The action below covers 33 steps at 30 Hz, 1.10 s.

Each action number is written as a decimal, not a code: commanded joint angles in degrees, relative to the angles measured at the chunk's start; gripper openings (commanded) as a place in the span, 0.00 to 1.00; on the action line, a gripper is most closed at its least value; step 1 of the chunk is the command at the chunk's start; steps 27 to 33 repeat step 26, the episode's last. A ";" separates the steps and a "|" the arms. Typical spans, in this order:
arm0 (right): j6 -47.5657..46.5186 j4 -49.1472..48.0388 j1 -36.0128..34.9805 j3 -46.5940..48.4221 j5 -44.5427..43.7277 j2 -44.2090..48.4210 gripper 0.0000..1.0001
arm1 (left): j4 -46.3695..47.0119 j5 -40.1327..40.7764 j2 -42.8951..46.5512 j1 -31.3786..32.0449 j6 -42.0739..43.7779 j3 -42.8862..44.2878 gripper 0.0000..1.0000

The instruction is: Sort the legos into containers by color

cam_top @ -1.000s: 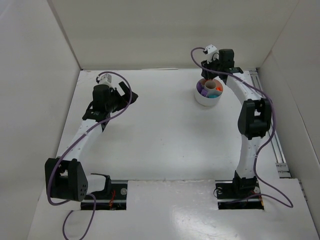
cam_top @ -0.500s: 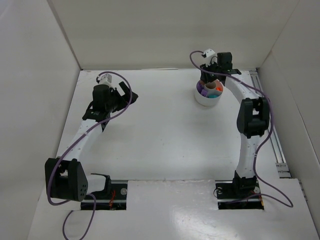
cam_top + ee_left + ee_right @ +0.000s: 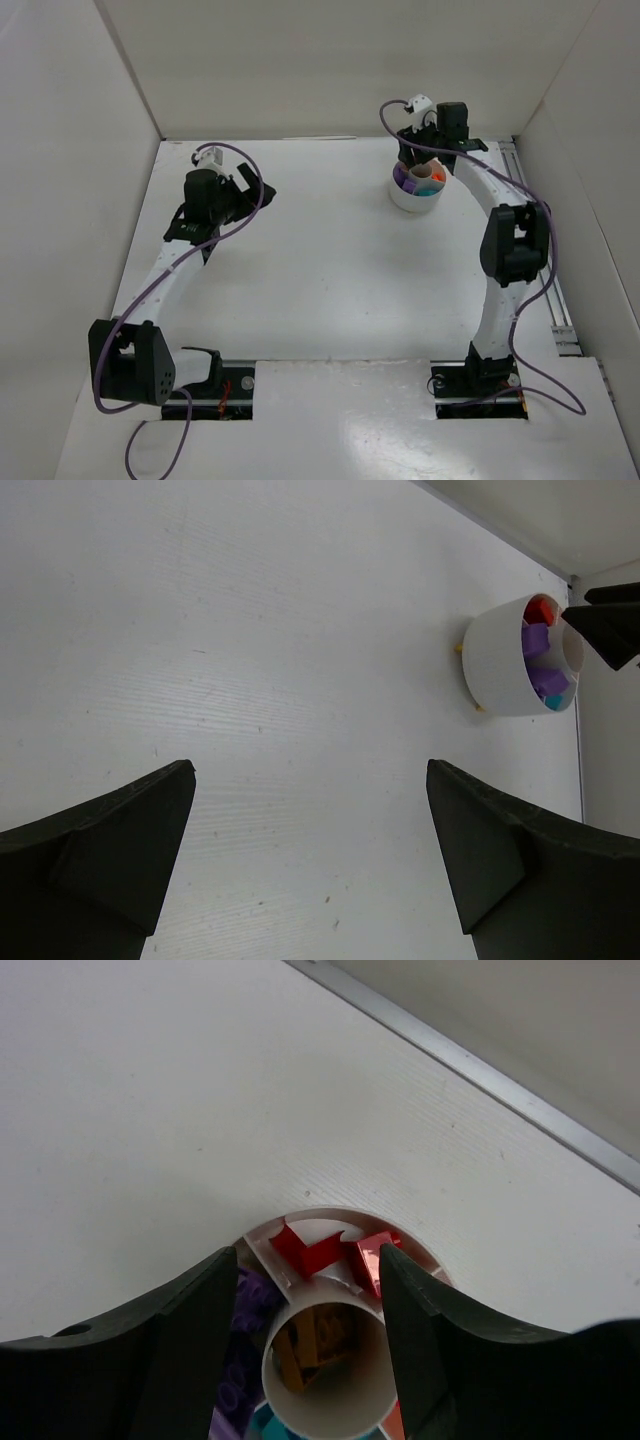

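The round white tub [image 3: 415, 203] stands at the back right of the table. My right gripper [image 3: 421, 152] hangs right over it, open, with nothing between its fingers. In the right wrist view the tub's rim [image 3: 322, 1213] shows two red legos [image 3: 312, 1253] in the far compartment. Brown legos [image 3: 318, 1343] lie in the central hole, purple ones [image 3: 246, 1300] on the left, and a teal one [image 3: 262, 1424] at the near edge. My right gripper [image 3: 307, 1255] straddles the central hole. My left gripper [image 3: 248, 186] is far to the left, wide open and empty [image 3: 310, 780]; its view shows the tub [image 3: 492, 670] from the side.
White walls close the table at the back and both sides. A metal rail [image 3: 548, 270] runs along the right edge. A tiny yellowish piece [image 3: 459, 648] lies on the table beside the tub. The right gripper's fingertips [image 3: 603, 632] show over the tub in the left wrist view.
My right gripper has shifted slightly over the tub and its jaws have spread wider. The left arm has not moved.
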<state>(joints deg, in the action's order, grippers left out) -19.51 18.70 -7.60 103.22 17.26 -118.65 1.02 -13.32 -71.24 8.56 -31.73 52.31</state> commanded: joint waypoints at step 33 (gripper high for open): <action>-6.42 -9.38 3.73 -45.03 -8.01 57.12 1.00 | -1.46 12.71 14.90 6.02 -2.20 -5.91 1.00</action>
